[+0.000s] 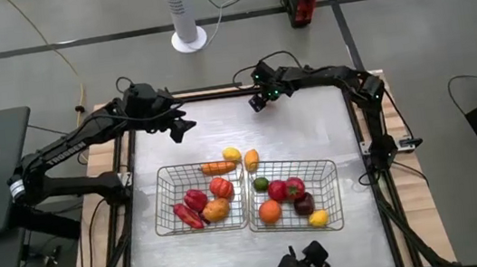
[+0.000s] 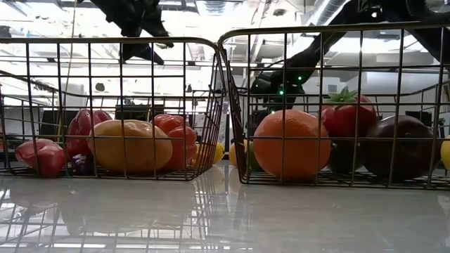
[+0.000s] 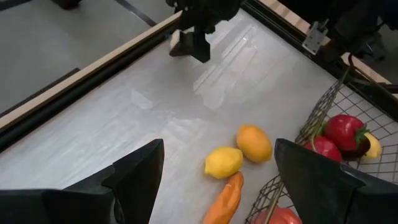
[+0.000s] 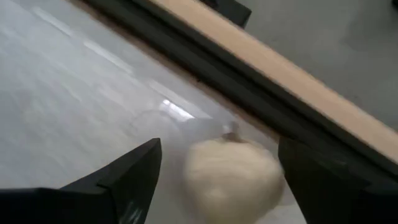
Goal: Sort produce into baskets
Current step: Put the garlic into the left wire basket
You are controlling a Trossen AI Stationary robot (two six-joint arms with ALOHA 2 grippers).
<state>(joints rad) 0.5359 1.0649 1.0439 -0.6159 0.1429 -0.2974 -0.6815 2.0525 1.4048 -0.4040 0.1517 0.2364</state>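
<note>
- Right gripper (image 4: 217,180) hovers at the far edge of the worktop (image 1: 302,130), fingers spread either side of a whitish bulb (image 4: 231,177); the bulb lies on the surface just beside the dark frame rail, and whether the fingers touch it is hard to make out. From above, the gripper hides the bulb.
- Left gripper (image 1: 180,128) hangs over the far left of the worktop, jaws wide and empty.
- Left basket (image 1: 164,181) holds red and tan produce, overlapped so a count is uncertain.
- Right basket (image 1: 325,170), touching the first, holds an orange (image 2: 291,144), red pieces, a dark maroon one (image 2: 401,144), a green one and a yellow one, cut off at the low view's edge.
- Outside, just beyond the baskets, lie a carrot (image 3: 225,198), a lemon (image 3: 223,162) and an orange-yellow fruit (image 3: 254,143).
</note>
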